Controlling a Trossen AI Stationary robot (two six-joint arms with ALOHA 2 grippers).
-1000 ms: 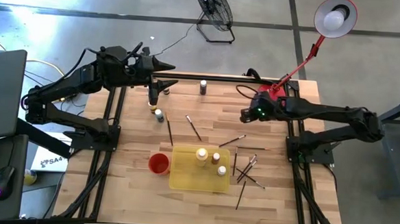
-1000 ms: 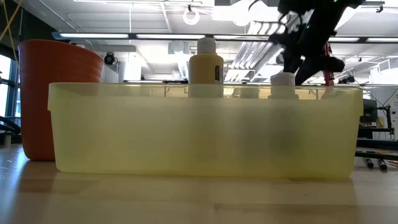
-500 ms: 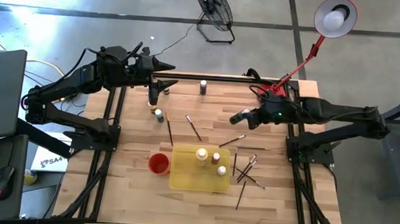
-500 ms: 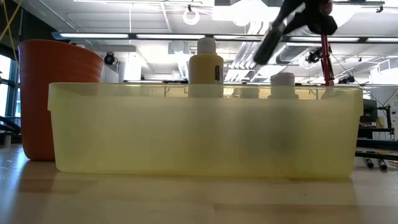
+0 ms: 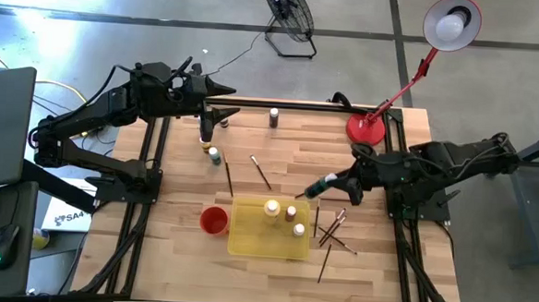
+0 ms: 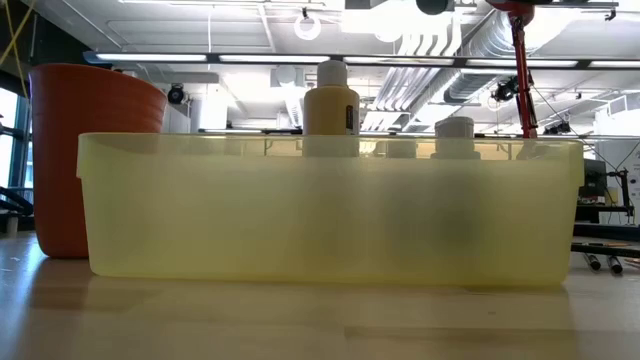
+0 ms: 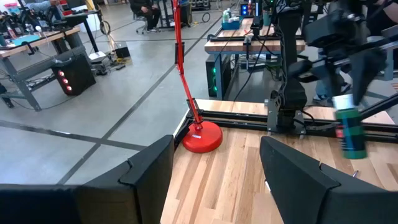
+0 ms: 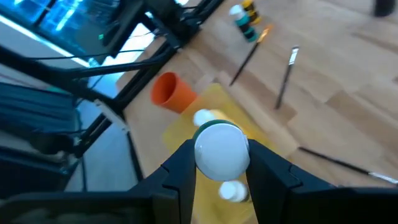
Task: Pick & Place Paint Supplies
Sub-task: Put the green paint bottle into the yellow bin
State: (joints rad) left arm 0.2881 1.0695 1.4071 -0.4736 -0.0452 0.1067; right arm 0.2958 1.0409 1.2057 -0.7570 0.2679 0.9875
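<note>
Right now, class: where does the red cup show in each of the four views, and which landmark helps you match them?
High view: red cup at the yellow tray's left edge.
Low view: far left, behind the tray's corner.
Left wrist view: not in it.
Right wrist view: orange-red, touching the tray's corner.
Shared landmark: the yellow tray.

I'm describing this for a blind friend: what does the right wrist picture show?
The right pincer grips a white-capped paint bottle, cap toward the camera, above a yellow tray on the wooden table. An orange-red cup stands beside the tray; loose paintbrushes lie farther off.
</note>
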